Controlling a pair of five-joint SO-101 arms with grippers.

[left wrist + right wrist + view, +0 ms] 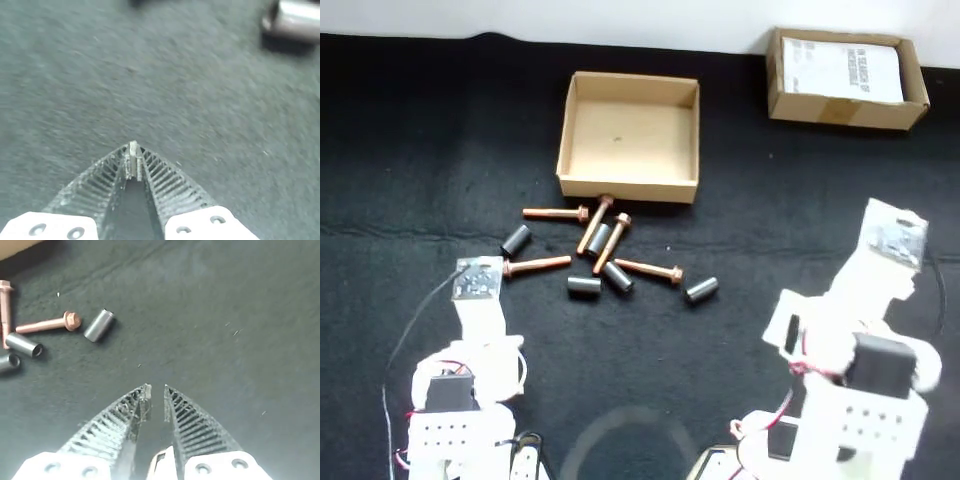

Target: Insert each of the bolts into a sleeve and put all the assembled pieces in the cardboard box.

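- Left gripper (133,162): pressed shut on nothing, low over the counter (400,150) toward its left edge, well short of the nearest bolt (537,266). Liable to shove that bolt aside, not catch it, unless opened first.
- Right gripper (156,390): barely parted, empty, toward the right edge, well apart from the heap. Too narrow like this to straddle anything, and apt to knock a piece away instead.
- Bolts (648,270) and sleeves (584,286): five of each, loose mid-counter, just on the near side of the box (628,135). None joined, none boxed.
- Tangle at the heap's centre: two bolts side by side with the middle sleeve (599,237) wedged between. Hard to lift one without dragging its neighbours.
- One bolt head seemingly against the box's near wall. Cramped there for a gripper, with a chance of pushing the box.
- Sleeves lying on their sides, hence prone to rolling at a glancing touch. Most exposed is the outer sleeve (701,290), out toward the right.
- Insertion itself: risk of jamming with bolt and sleeve out of line, or of dropping either if pinched near its end.
- Second box (910,105) at the far right corner, holding paper (845,68): a wrong target, easily mistaken for the right one.
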